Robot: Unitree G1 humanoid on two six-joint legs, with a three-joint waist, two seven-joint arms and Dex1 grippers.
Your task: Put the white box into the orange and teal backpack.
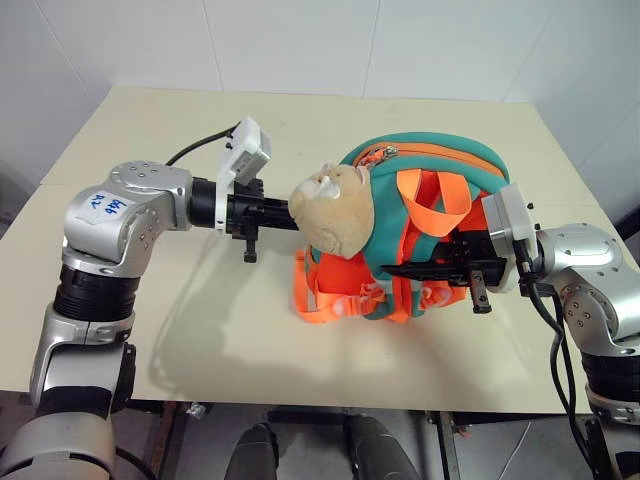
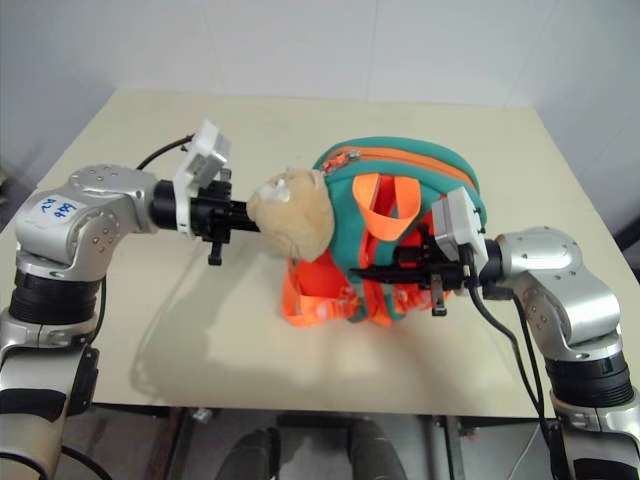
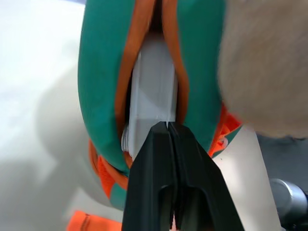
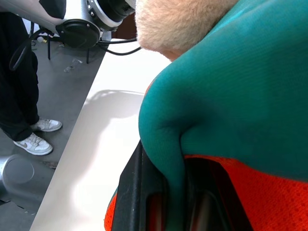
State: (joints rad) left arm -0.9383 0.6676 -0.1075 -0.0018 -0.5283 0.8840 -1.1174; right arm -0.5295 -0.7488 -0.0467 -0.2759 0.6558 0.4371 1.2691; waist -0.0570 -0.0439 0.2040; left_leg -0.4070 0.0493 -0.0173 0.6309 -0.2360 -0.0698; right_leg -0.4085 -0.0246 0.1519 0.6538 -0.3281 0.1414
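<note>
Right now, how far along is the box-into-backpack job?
Mostly done: the white box sits inside the orange and teal backpack, visible through the open zipper slit. In hand: the right claw pinches the teal fabric; the left claw, shut and holding nothing, sits at the box's edge. Left: seating the box fully, then letting go.

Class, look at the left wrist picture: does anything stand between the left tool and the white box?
Nothing visible does. The left tool, shut, has its tips right at the edge of the white box, which sits in the open zipper slot of the backpack. The plush head lies off to one side.
</note>
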